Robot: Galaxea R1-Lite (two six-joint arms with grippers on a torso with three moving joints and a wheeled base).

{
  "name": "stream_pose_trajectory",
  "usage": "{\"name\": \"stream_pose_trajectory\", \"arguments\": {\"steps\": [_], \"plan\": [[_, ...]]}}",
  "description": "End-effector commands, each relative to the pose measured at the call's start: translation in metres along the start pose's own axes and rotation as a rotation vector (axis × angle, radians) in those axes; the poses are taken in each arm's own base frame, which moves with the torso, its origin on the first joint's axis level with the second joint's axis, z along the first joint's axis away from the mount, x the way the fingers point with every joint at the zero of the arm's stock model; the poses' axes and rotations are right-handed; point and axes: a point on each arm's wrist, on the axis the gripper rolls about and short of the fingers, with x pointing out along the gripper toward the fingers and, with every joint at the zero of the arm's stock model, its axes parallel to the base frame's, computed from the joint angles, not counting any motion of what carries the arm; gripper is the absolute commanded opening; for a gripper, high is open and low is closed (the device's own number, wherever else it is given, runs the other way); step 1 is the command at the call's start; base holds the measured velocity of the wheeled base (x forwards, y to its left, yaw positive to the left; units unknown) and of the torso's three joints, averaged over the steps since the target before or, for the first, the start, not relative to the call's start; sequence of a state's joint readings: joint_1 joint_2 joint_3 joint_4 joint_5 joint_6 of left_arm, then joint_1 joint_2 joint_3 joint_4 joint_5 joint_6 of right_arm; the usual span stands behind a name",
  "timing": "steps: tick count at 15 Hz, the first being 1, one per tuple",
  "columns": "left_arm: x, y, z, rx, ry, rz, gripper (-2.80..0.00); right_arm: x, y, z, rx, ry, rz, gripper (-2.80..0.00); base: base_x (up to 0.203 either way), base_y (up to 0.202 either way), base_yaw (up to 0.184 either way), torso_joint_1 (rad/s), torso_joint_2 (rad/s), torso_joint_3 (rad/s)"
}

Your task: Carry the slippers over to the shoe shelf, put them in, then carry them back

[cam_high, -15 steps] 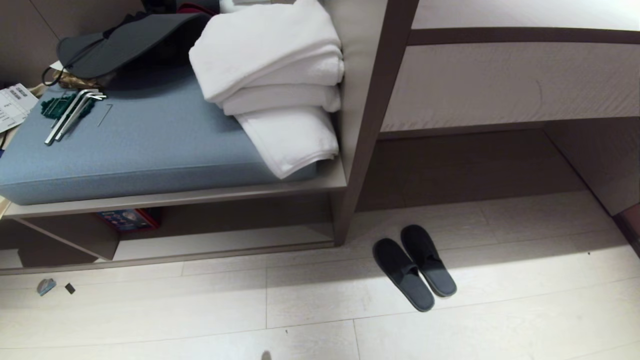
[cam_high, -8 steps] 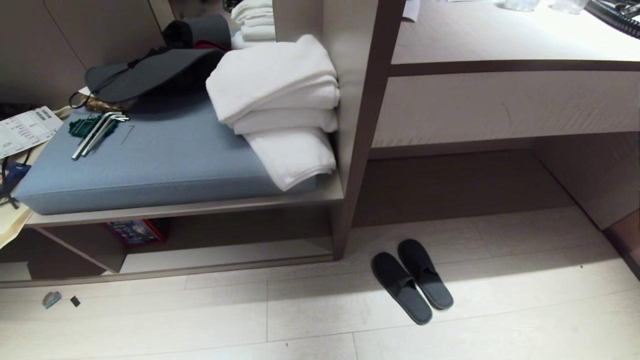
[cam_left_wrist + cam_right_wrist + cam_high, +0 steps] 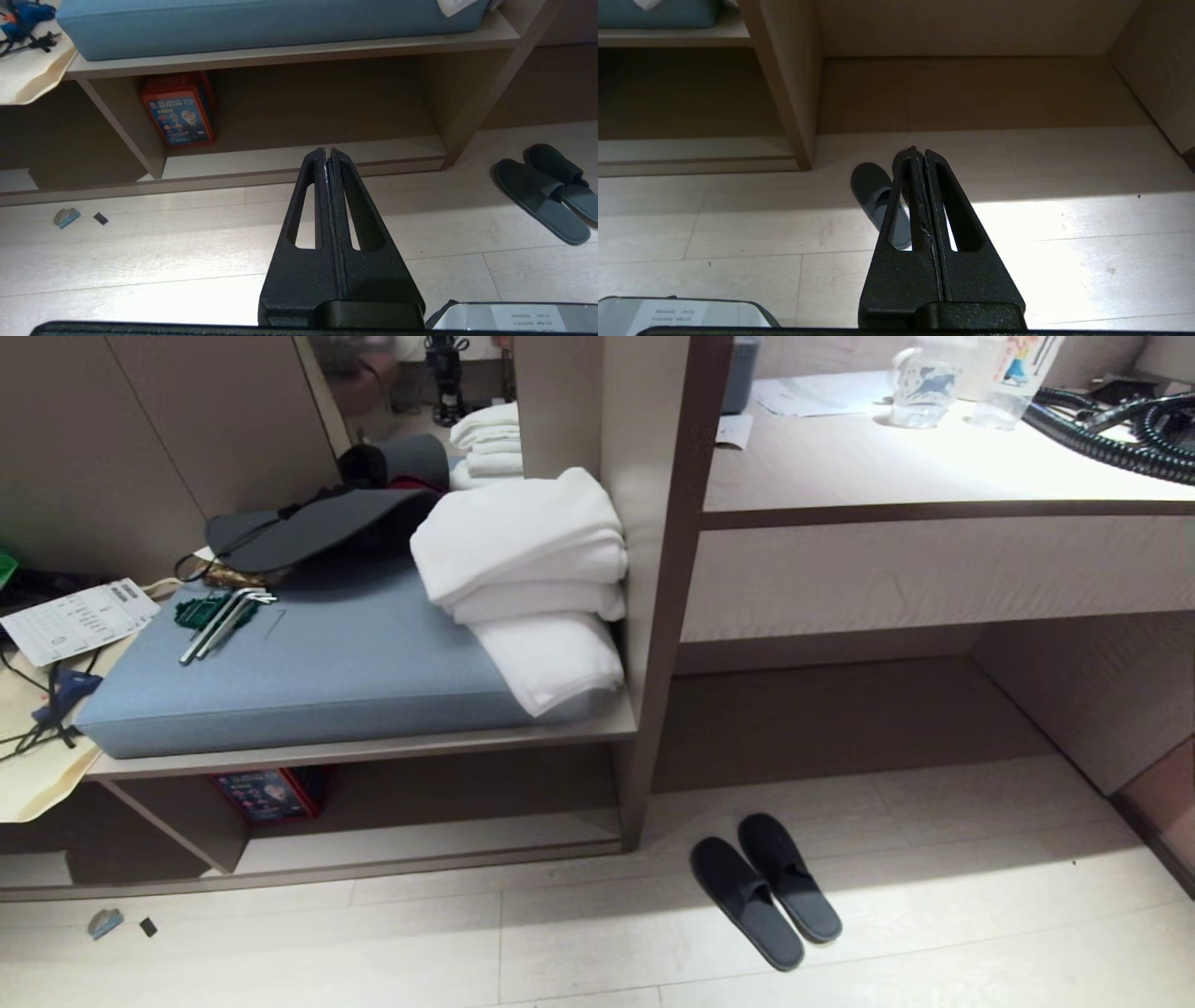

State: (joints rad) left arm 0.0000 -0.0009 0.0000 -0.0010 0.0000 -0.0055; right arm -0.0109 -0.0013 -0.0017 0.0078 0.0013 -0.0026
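Note:
The dark grey slippers [image 3: 766, 889] lie side by side on the pale floor, just right of the unit's upright panel, below the counter. The shoe shelf [image 3: 420, 842] is the low cubby under the blue cushion, left of them. Neither arm shows in the head view. My left gripper [image 3: 326, 152] is shut and empty, hanging above the floor in front of the shoe shelf [image 3: 280, 164], with the slippers [image 3: 544, 196] off to one side. My right gripper [image 3: 919, 152] is shut and empty too, above the slippers [image 3: 874, 193]; its fingers hide most of one slipper.
A blue cushion [image 3: 308, 672] carries folded white towels [image 3: 532, 579], a black hat [image 3: 317, 527] and hex keys [image 3: 224, 621]. A red-and-blue box [image 3: 266, 793] stands inside the cubby. The counter [image 3: 934, 467] holds bottles and a black hose [image 3: 1111, 420]. Small scraps [image 3: 105, 922] lie on the floor.
The head camera has tilted up, so the whole scene has slid down the picture and the counter top with bottles and hose has come into sight. The slippers have not moved.

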Motion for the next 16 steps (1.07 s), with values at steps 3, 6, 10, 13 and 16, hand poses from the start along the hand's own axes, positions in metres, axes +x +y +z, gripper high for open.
{"name": "stream_pose_trajectory", "arguments": {"steps": [3, 6, 10, 13, 16], "plan": [[0.0001, 0.0, 0.0001, -0.001, 0.0, 0.0, -2.8, 0.0001, 0.0, 0.0, 0.0, 0.001, 0.0, -2.8, 0.0, 0.0, 0.0, 0.005, 0.0, 0.197], [0.0001, 0.0, 0.0001, -0.001, 0.0, 0.0, -2.8, 0.0001, 0.0, 0.0, 0.0, 0.001, 0.001, -2.8, 0.0, 0.0, 0.0, 0.0, 0.01, 0.202], [0.0001, 0.0, 0.0001, -0.001, 0.0, 0.0, -2.8, 0.0001, 0.0, 0.0, -0.002, 0.001, 0.0, -2.8, 0.0, 0.0, 0.0, 0.001, 0.0, 0.206], [0.0001, 0.0, 0.0001, -0.001, 0.0, 0.0, -2.8, 0.0001, 0.0, 0.0, 0.0, 0.001, -0.001, -2.8, 0.0, 0.0, 0.0, 0.003, 0.0, 0.2], [0.0001, 0.0, 0.0001, 0.0, 0.0, 0.0, -2.8, 0.0001, 0.0, 0.0, 0.001, 0.001, -0.001, -2.8, 0.0, 0.0, 0.0, 0.004, 0.0, 0.199]]}}
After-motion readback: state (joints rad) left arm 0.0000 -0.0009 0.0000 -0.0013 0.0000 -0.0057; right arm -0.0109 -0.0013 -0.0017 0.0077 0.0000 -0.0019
